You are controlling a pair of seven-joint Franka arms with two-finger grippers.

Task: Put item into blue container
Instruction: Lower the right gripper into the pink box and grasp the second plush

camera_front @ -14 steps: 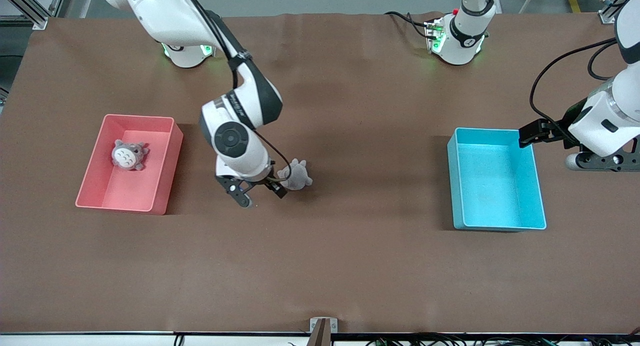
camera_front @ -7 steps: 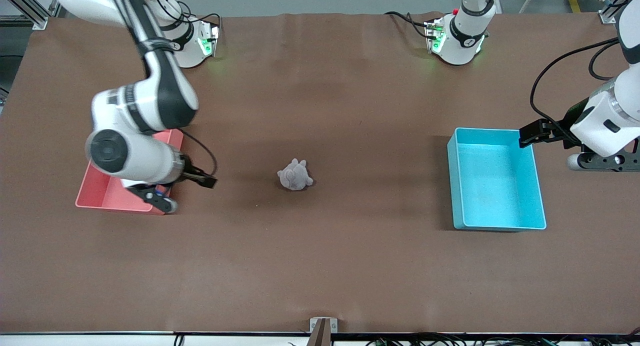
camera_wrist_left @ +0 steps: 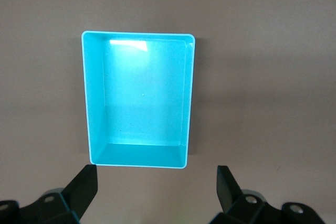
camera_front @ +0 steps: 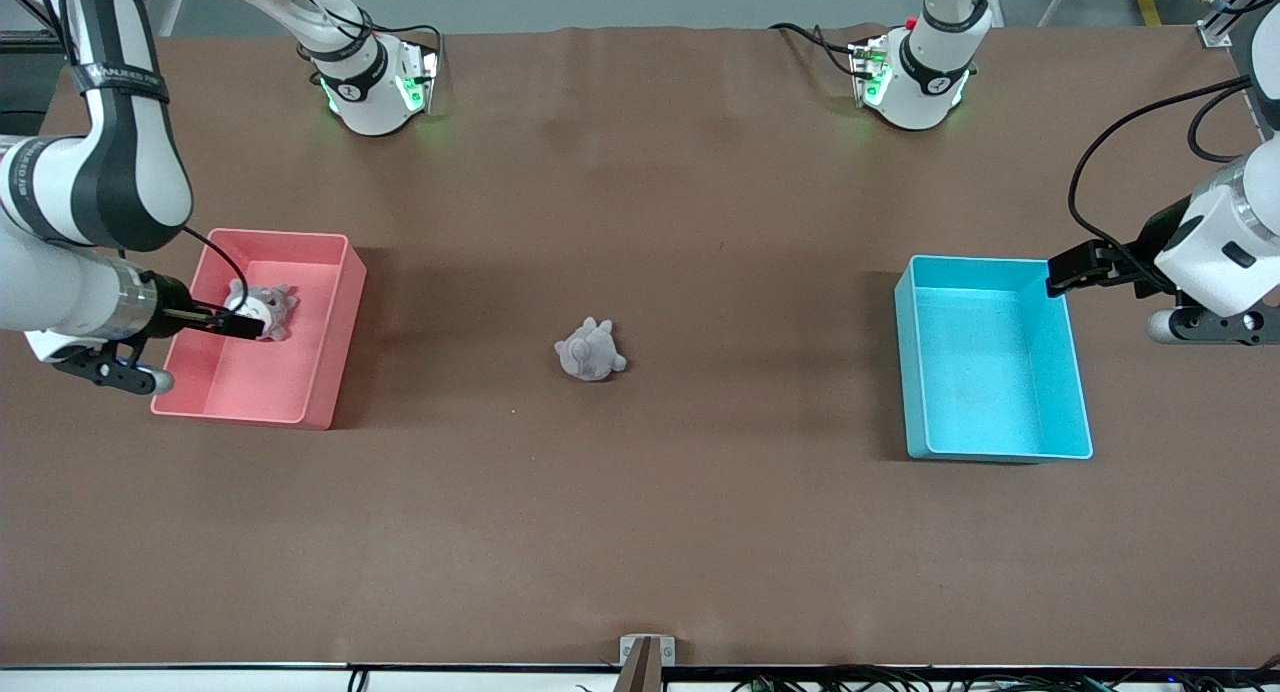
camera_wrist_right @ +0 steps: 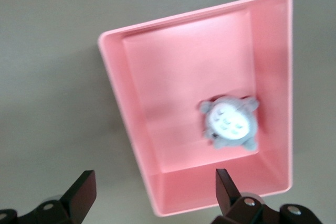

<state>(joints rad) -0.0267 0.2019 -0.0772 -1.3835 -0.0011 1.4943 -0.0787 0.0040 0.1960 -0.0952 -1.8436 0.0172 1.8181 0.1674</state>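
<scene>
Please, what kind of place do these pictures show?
Most likely a robotics lab or test cell, not a home. Two arms are bolted at the edge of a table under a plain brown cover, aluminium framing stands at a corner, and the only goods are a blue container, a pink bin and small plush toys.

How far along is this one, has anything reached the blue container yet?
Nothing done: the blue container is empty. Nothing in hand: the right gripper is open by the pink bin, the left gripper waits open. The grey plush mid-table remains.
</scene>
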